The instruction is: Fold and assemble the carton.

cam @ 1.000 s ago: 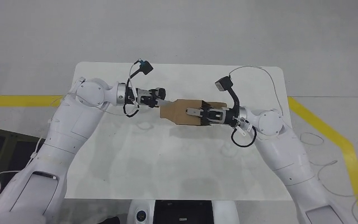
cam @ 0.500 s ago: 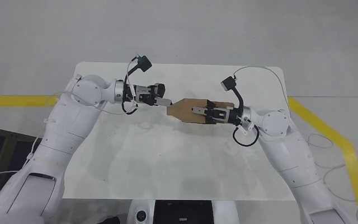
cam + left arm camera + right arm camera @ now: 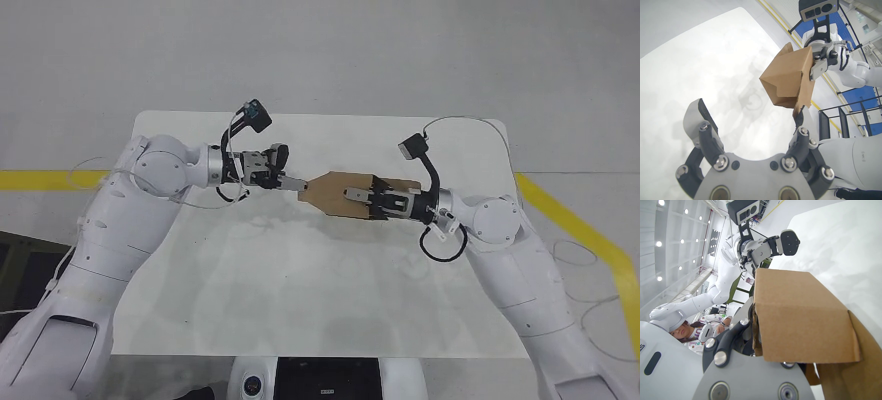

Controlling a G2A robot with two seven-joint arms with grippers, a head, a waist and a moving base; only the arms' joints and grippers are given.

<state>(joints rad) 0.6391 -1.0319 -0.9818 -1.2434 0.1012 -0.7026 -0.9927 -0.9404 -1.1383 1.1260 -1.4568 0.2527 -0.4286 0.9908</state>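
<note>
A brown carton [image 3: 340, 191], partly folded, hangs above the middle of the white table [image 3: 300, 290]. My right gripper [image 3: 374, 201] is shut on its right end, one finger [image 3: 816, 69] lying flat on a side panel. In the right wrist view the carton [image 3: 800, 317] hides most of that grip. My left gripper [image 3: 292, 183] stands open at the carton's pointed left end. One of its fingertips [image 3: 803, 115] touches a hanging flap of the carton [image 3: 787, 75]; the other fingertip [image 3: 702, 111] is in free air. A pad [image 3: 789, 242] of the left gripper shows beyond the carton's far edge.
The table's back edge [image 3: 320, 114] lies just behind both arms. A yellow floor line [image 3: 40, 180] runs past both sides of the table. Wide bare tabletop lies in front of the carton.
The right arm has carried the carton a little to the right. The left gripper followed it and turned, keeping its open fingers at the carton's left tip.
</note>
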